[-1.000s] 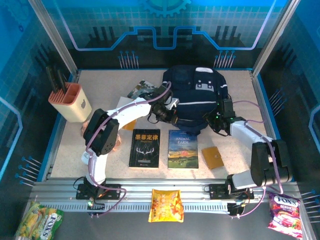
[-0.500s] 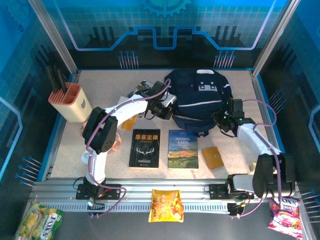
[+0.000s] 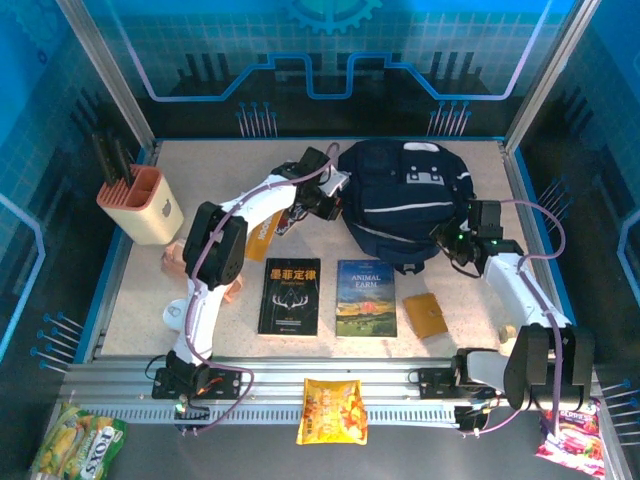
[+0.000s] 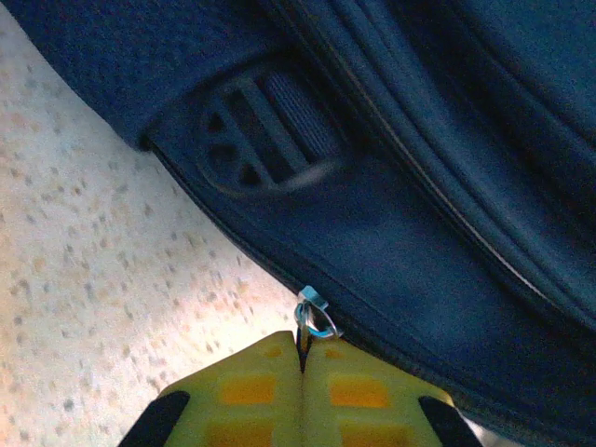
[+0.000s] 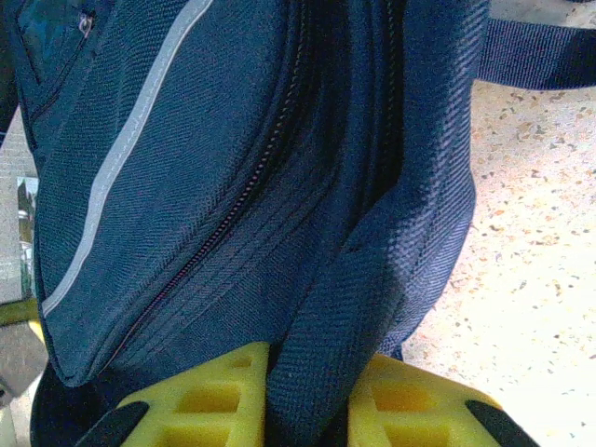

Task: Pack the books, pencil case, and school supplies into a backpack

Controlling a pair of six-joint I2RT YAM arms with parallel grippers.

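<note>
Left gripper point(image 4: 303, 352) is pinching, fingers pressed together, the zipper ring point(image 4: 315, 317) of the backpack point(image 3: 400, 200), right gripper point(image 5: 307, 377) is clamping a fold of the backpack's side fabric between its fingers, while black book point(image 3: 289, 295), Animal Farm point(image 3: 366, 297) and tan square point(image 3: 425, 313) are lying unpacked, on the near side of both grippers.

The navy backpack point(image 4: 438, 214) covers the top and right, its lower edge running diagonally across the speckled tabletop point(image 4: 84, 279). A dark plastic strap slider point(image 4: 265, 140) threaded with ribbed webbing sits on the backpack near that edge. Below it, at the backpack's seam, the left gripper point(image 4: 303, 352) has its yellow fingers point(image 4: 247, 391) pressed together, pinching a small metal ring point(image 4: 314, 317).
</note>
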